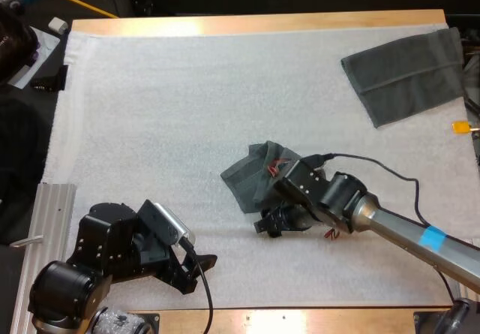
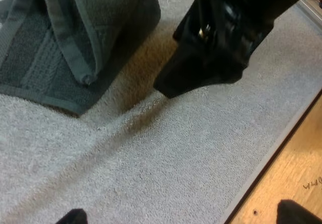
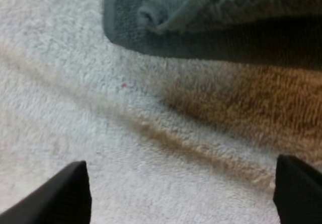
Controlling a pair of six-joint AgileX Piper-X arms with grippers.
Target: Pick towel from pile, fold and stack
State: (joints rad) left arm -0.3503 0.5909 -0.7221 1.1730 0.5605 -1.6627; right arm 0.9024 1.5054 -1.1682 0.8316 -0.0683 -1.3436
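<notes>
While both grippers stand open, the crumpled towel (image 1: 255,176) lies near the middle of the mat (image 1: 150,124), slightly toward the right edge and well apart from every corner. The right gripper (image 1: 268,225) sits low over the mat just beside the near edge of this towel; the arm behind it covers part of the towel's right side. In the right wrist view, the right gripper (image 3: 183,199) has its fingers (image 3: 70,196) spread wide and holds nothing; the towel's rolled hem (image 3: 153,15) lies just ahead of them, apart from both. The left gripper (image 1: 204,263) rests near the near edge of the mat, toward the near left corner, well apart from the towel. In the left wrist view, the left gripper (image 2: 183,216) is also wide open and holds nothing; the crumpled towel (image 2: 60,48) and the right gripper (image 2: 211,48) show beyond it, side by side on the mat. A flat towel (image 1: 405,75) lies at the far right corner of the mat. The table (image 1: 247,25) shows beyond the mat's far edge.
</notes>
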